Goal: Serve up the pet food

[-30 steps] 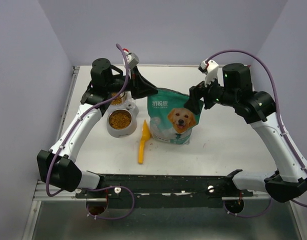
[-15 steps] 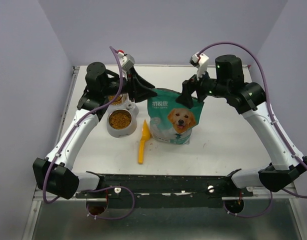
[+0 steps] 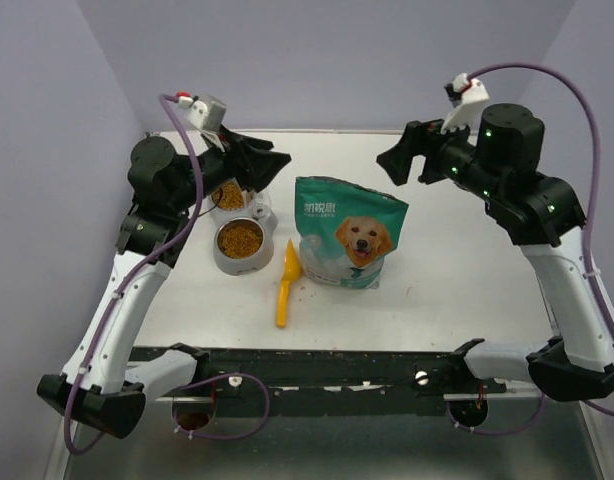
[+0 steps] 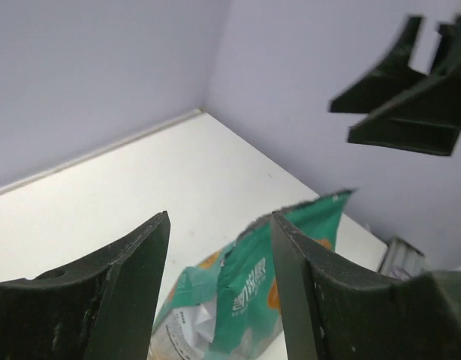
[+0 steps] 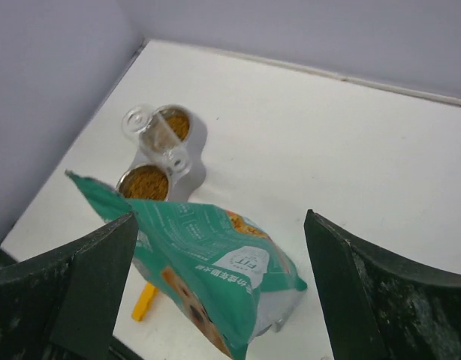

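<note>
Table (image 3: 457, 290): white, walled at left, right and far sides.
Bag (image 3: 349, 232): teal, upright, centre.
Left gripper (image 4: 220, 217): jaws spread, empty, over the feeder's far bowl, partly hiding it.
Right gripper (image 5: 219, 219): jaws spread, empty, above the bag's far right.
Feeder (image 3: 227, 264): grey, left of the bag.
Scoop (image 3: 287, 282): yellow, between feeder and bag.
Pet food (image 3: 240, 238): in the feeder's bowls.

Top view: bag (image 3: 349, 232) stands mid-frame on the table (image 3: 457, 285). Scoop (image 3: 286, 285) lies just left of the bag's lower edge. Left of the scoop sits the double bowl (image 3: 219, 263), pet food (image 3: 240, 239) in both cups, one cup above the other in frame. My left gripper (image 3: 270, 166) is up-right of the upper cup. My right gripper (image 3: 399, 160) is up-right of the bag top, apart from it.
</note>
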Motion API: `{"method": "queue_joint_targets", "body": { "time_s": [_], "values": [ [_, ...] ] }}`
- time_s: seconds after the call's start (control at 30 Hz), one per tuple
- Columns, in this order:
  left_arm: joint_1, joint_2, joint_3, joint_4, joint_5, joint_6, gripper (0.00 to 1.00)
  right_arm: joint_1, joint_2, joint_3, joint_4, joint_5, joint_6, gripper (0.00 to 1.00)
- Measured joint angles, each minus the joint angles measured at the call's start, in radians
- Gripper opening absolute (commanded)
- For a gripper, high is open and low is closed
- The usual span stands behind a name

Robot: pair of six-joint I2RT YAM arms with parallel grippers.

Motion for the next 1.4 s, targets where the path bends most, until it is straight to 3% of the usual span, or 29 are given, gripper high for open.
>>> {"method": "queue_joint_targets", "body": {
  "time_s": [0.1, 0.23, 0.37, 0.6, 0.83, 1.4],
  "values": [
    [0.000, -0.060, 0.083, -0.103, -0.207, -0.019, 0.68, 0.000, -0.057, 0.025, -0.002, 0.173, 0.065, 1.00],
    [0.000, -0.103, 0.203, -0.206, -0.408, -0.037, 0.81, 0.000, -0.165, 0.025, -0.005, 0.380, 0.104, 1.00],
    [0.000, -0.143, 0.288, -0.291, -0.521, -0.048, 0.98, 0.000, -0.255, 0.033, -0.006, 0.555, 0.108, 1.00],
    [0.000, -0.252, 0.331, -0.341, -0.658, -0.044, 0.99, 0.000, -0.327, 0.058, 0.000, 0.851, 0.110, 0.99],
    [0.000, -0.385, 0.310, -0.334, -0.772, -0.045, 0.99, 0.000, -0.364, 0.010, 0.041, 0.925, 0.043, 1.00],
    [0.000, -0.394, 0.348, -0.446, -0.840, -0.069, 0.99, 0.000, -0.348, 0.020, 0.054, 0.974, 0.008, 1.00]
  ]
}}
